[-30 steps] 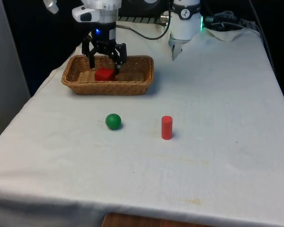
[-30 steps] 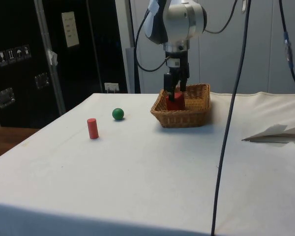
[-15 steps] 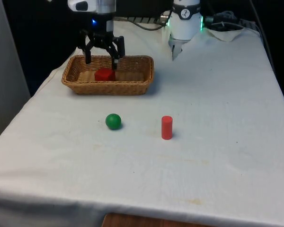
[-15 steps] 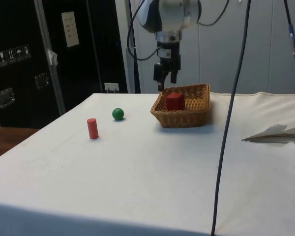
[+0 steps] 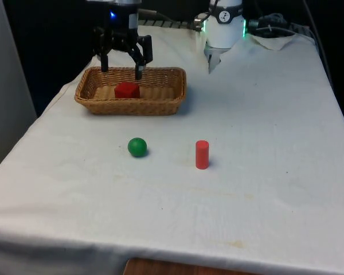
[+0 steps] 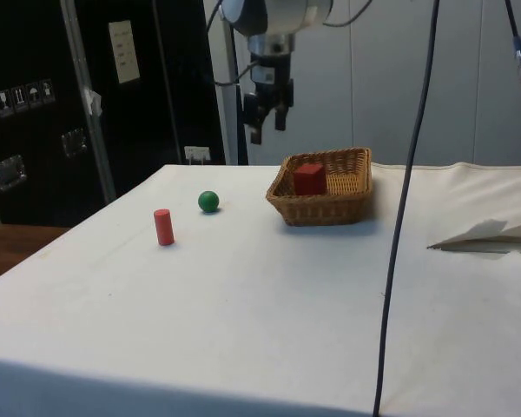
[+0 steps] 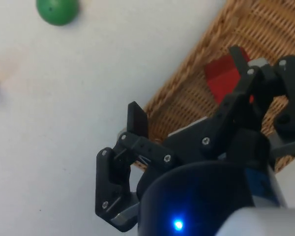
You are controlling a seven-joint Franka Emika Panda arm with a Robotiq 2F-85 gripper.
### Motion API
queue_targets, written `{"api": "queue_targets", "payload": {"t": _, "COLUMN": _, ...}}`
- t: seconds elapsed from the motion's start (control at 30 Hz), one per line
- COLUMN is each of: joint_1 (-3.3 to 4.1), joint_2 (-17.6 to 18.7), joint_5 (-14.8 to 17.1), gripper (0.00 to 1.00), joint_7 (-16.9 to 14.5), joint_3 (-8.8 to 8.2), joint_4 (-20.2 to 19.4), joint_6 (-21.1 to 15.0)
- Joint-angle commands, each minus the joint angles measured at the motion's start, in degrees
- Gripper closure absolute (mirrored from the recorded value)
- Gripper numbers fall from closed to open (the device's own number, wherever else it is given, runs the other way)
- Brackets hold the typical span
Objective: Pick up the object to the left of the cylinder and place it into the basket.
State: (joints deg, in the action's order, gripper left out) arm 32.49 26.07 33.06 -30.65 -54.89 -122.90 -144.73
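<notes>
while the gripper hangs wide open and empty above the basket, the red block lies inside it, and the green ball sits on the cloth at nine o'clock from the cylinder, toward six o'clock from the fingers.

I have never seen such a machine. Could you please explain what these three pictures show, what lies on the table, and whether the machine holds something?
It is a robot arm ending in a black two-finger gripper. One camera faces the table, one stands beside it, one sits on the wrist. The gripper hangs open and empty above the woven wicker basket, which holds a red cube. On the white cloth lie a green ball and an upright red cylinder, apart from each other.
</notes>
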Motion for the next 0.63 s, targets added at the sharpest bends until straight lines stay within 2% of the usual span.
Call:
{"api": "queue_targets", "payload": {"t": 0.0, "joint_1": 0.57, "joint_2": 0.4, "joint_5": -0.8, "gripper": 0.0, "joint_7": 1.2, "joint_3": -0.46, "joint_4": 0.8, "joint_6": 0.9}}
{"api": "queue_targets", "payload": {"t": 0.07, "joint_1": 0.57, "joint_2": 0.5, "joint_5": -1.2, "gripper": 0.0, "joint_7": 1.9, "joint_3": -0.34, "joint_4": 1.7, "joint_6": 1.5}}
{"api": "queue_targets", "payload": {"t": 0.1, "joint_1": 0.11, "joint_2": 0.1, "joint_5": -0.7, "gripper": 0.0, "joint_7": 1.1, "joint_3": 0.11, "joint_4": 1.4, "joint_6": 0.9}}
{"api": "queue_targets", "payload": {"t": 0.13, "joint_1": 0.57, "joint_2": 0.6, "joint_5": -1.5, "gripper": 0.0, "joint_7": 2.3, "joint_3": -0.29, "joint_4": 2.2, "joint_6": 1.8}}
{"api": "queue_targets", "payload": {"t": 0.3, "joint_1": 0.46, "joint_2": 1.2, "joint_5": -2.6, "gripper": 0.0, "joint_7": 4.2, "joint_3": 0.29, "joint_4": 4.9, "joint_6": 3.8}}
{"api": "queue_targets", "payload": {"t": 0.37, "joint_1": 0.23, "joint_2": 0.9, "joint_5": -2.1, "gripper": 0.0, "joint_7": 3.7, "joint_3": 0.57, "joint_4": 5.0, "joint_6": 3.6}}
{"api": "queue_targets", "payload": {"t": 0.4, "joint_1": 0.46, "joint_2": 1.7, "joint_5": -2.5, "gripper": 0.0, "joint_7": 4.6, "joint_3": 0.46, "joint_4": 5.8, "joint_6": 4.4}}
{"api": "queue_targets", "payload": {"t": 0.47, "joint_1": 0.4, "joint_2": 2.6, "joint_5": -2.4, "gripper": 0.0, "joint_7": 5.2, "joint_3": 0.86, "joint_4": 7.3, "joint_6": 5.2}}
{"api": "queue_targets", "payload": {"t": 0.6, "joint_1": 0.4, "joint_2": 3.4, "joint_5": -2.6, "gripper": 0.0, "joint_7": 5.4, "joint_3": 0.57, "joint_4": 8.1, "joint_6": 6.0}}
